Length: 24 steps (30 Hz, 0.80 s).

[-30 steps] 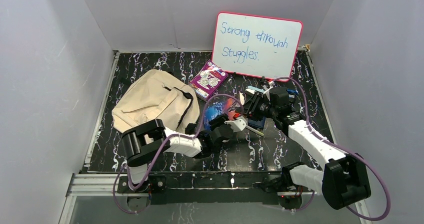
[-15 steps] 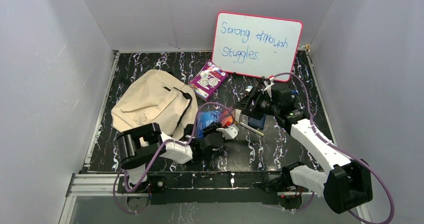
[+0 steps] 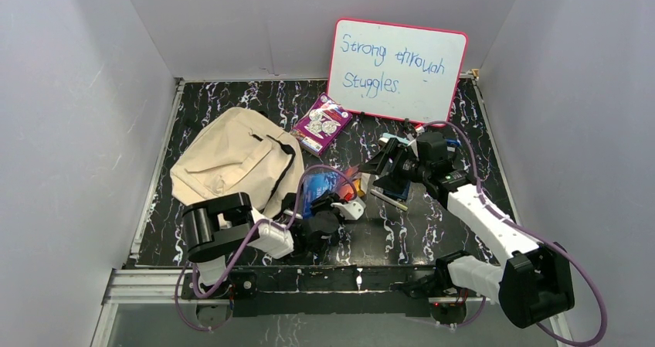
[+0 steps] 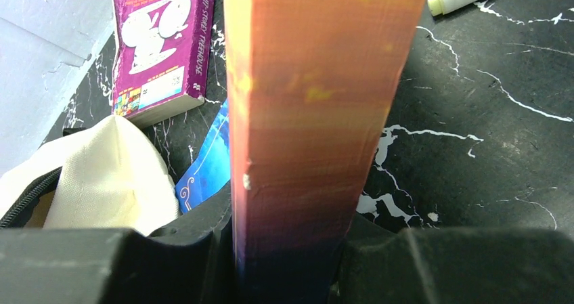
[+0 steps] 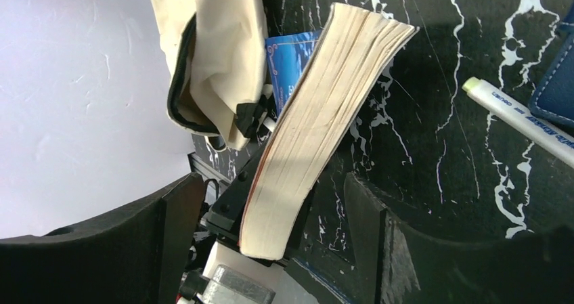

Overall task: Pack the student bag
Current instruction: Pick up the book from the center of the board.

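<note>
Your left jaws are pinched on a thick book (image 4: 304, 114). They grip the lower end of its orange-to-dark-blue spine, so the book stands up out of them. From the right wrist you see its cream page edges fanning a little at the far end. Your right jaws are spread wide with nothing gripped between them, facing that book from the right side of the bench (image 3: 432, 231). The student bag (image 3: 232, 161) lies slumped on the left half of the bench, just beside the held book, with its dark-edged zipped opening turned toward it. A strip of blue cover (image 4: 206, 162) shows between bag and spine. Most of it is hidden, and you cannot tell whether it belongs to the held book or to another one. A purple paperback (image 4: 159, 40) lies flat beyond the bag, below the whiteboard (image 3: 398, 69). A marker (image 5: 521, 118) with a pale green cap lies on the bench to the right, cut off at the edge of both wrist views. Beside it is a dark blue corner (image 5: 555, 80), too cropped to identify.
</note>
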{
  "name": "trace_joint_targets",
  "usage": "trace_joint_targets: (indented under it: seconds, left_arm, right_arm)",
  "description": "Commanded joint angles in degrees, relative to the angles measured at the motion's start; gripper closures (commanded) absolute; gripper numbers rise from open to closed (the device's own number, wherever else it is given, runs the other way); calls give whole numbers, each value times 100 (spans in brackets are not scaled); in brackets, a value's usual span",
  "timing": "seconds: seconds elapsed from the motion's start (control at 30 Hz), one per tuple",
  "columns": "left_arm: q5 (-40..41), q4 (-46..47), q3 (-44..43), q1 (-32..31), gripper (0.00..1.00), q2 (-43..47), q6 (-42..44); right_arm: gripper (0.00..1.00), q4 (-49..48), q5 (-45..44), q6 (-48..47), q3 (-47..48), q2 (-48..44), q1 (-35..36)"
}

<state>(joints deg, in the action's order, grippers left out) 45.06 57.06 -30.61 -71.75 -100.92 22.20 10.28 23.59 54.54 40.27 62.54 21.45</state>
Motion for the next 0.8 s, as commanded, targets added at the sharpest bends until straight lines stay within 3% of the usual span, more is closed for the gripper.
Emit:
trace_joint_targets:
  seconds: [0.0,0.37,0.77]
  left_arm:
    - [291,737,-110,-99,100,-2,-48]
    - [368,949,-144,-197,100,-157,167]
    - [431,1181,-208,-304,100,-396,412]
  right_arm:
    - [13,-363,135,420,-86,124,-17]
    - [13,-953,364,792,-308,691,-16]
    - [25,-1499,744,781,-300,1343,-13]
